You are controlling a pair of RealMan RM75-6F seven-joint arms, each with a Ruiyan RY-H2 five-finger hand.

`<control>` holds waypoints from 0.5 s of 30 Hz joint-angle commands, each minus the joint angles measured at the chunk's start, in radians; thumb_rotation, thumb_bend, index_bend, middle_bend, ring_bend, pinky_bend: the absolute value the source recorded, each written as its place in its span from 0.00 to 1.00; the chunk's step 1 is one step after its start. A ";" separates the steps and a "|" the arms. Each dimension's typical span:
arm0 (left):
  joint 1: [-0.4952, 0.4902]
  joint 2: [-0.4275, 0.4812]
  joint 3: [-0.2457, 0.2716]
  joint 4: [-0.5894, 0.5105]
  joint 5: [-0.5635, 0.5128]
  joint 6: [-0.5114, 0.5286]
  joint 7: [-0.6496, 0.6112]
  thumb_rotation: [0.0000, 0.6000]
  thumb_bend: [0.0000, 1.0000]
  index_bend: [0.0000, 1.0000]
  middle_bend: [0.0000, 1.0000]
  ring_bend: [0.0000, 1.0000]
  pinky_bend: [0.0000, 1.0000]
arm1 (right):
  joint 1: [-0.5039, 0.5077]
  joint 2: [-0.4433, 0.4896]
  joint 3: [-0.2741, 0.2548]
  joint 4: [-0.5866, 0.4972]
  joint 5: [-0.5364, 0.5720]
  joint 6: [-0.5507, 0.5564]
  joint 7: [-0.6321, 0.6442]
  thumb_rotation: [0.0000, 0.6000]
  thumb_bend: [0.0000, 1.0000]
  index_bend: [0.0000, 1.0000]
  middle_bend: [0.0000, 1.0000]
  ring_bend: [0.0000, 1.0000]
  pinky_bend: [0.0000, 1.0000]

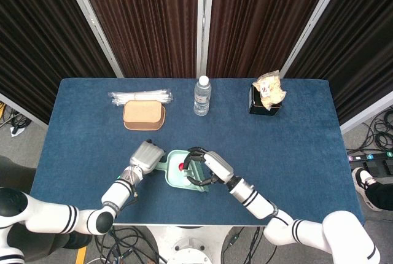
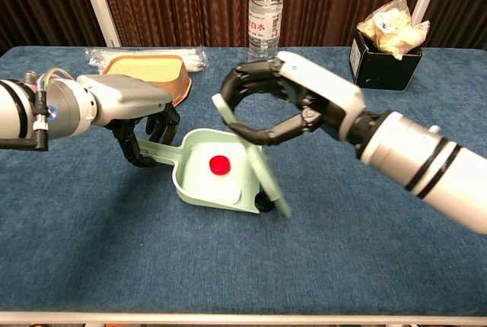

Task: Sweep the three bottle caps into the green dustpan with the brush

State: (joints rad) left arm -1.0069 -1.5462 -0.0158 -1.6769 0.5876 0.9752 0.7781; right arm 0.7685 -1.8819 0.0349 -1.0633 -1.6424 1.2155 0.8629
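— What sits nearest on the blue felt-like tablecloth (image 2: 114, 251)?

— The pale green plastic dustpan (image 2: 199, 187), a shallow scoop with a raised wall. A round red bottle cap (image 2: 220, 164) lies on its floor, and a white cap (image 2: 234, 195) lies flat there too, near the red one. A small black cap (image 2: 264, 203) sits on the cloth at the lip's right corner, mostly hidden behind the brush.

— And the brush?

— A slim pale green plastic brush (image 2: 256, 161), tilted, its lower end down at the dustpan's lip. The right hand (image 2: 283, 103) grasps its upper part, dark fingers curled around the handle under a white shell.

— The other hand?

— The left hand (image 2: 137, 118), silver-grey on top with black fingers, is clenched around the dustpan's handle on the left side.

— What lies beyond?

— A tan oval tray (image 1: 143, 115) with a bundle of clear-wrapped straws (image 1: 140, 96) just behind it. In the middle stands a clear plastic water bottle (image 1: 202, 96) with a white cap, upright. To the right a black square box (image 1: 264, 105) holds a crinkled clear bag of pale snacks (image 1: 270, 89). Dark pleated curtains (image 1: 153, 18) hang behind the table.
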 commanded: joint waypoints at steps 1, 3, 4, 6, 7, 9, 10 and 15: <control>-0.001 0.001 0.001 -0.004 -0.002 0.003 0.001 1.00 0.36 0.54 0.54 0.38 0.22 | 0.013 -0.042 0.025 0.035 0.011 -0.007 0.006 1.00 0.63 0.75 0.65 0.32 0.18; -0.001 0.002 0.002 -0.007 -0.003 0.003 0.001 1.00 0.36 0.54 0.54 0.38 0.22 | 0.018 -0.062 0.036 0.052 0.017 -0.006 0.010 1.00 0.63 0.75 0.65 0.32 0.18; -0.001 0.003 0.002 -0.010 -0.004 0.004 0.001 1.00 0.35 0.54 0.54 0.38 0.22 | 0.022 -0.074 0.044 0.060 0.020 -0.007 0.017 1.00 0.63 0.75 0.65 0.32 0.18; -0.001 0.003 0.002 -0.012 -0.005 0.003 0.000 1.00 0.35 0.54 0.54 0.38 0.22 | 0.028 -0.088 0.056 0.070 0.026 -0.008 0.026 1.00 0.63 0.75 0.65 0.32 0.18; -0.001 0.003 0.001 -0.014 -0.006 0.001 -0.003 1.00 0.35 0.54 0.54 0.38 0.22 | 0.032 -0.097 0.063 0.075 0.029 -0.008 0.031 1.00 0.63 0.75 0.65 0.32 0.18; -0.002 0.003 0.000 -0.013 -0.008 -0.003 -0.006 1.00 0.35 0.54 0.54 0.38 0.22 | 0.036 -0.112 0.074 0.081 0.033 -0.004 0.036 1.00 0.63 0.75 0.65 0.32 0.18; -0.003 0.003 -0.001 -0.012 -0.009 -0.004 -0.008 1.00 0.35 0.54 0.54 0.38 0.22 | 0.037 -0.123 0.082 0.084 0.037 0.002 0.042 1.00 0.63 0.75 0.65 0.32 0.18; -0.003 0.001 -0.004 -0.010 -0.007 -0.001 -0.016 1.00 0.35 0.54 0.54 0.38 0.22 | 0.037 -0.156 0.098 0.098 0.035 0.034 0.060 1.00 0.63 0.75 0.65 0.32 0.18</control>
State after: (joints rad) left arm -1.0100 -1.5450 -0.0196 -1.6873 0.5804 0.9734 0.7626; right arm 0.8051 -2.0328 0.1311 -0.9703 -1.6045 1.2436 0.9196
